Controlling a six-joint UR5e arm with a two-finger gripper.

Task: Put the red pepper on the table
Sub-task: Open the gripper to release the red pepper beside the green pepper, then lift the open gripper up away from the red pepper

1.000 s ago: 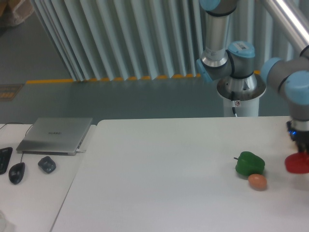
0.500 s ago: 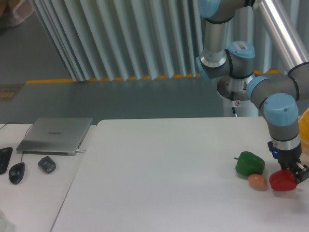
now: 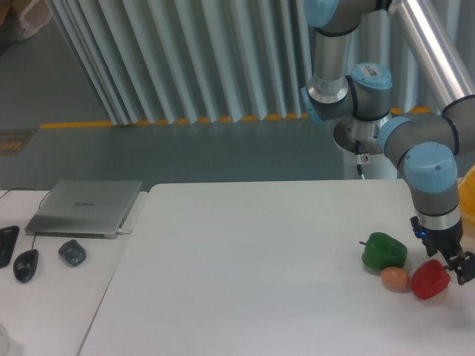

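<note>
Your glossy red bell pepper (image 3: 430, 279) sits low at about 4 o'clock on the big white matte tabletop (image 3: 245, 267), right beside the small orange-brown egg-shaped object (image 3: 396, 278), with the green bell pepper (image 3: 384, 251) just past that toward 10 o'clock. The two-finger gripper (image 3: 450, 265) hangs at the red pepper's 2 o'clock shoulder; the fingers have already let go of it. Looks light and hollow to me, waxy skin so kinda slippery, and it'll probably roll. Grab across the broad shoulders, not the stem.
</note>
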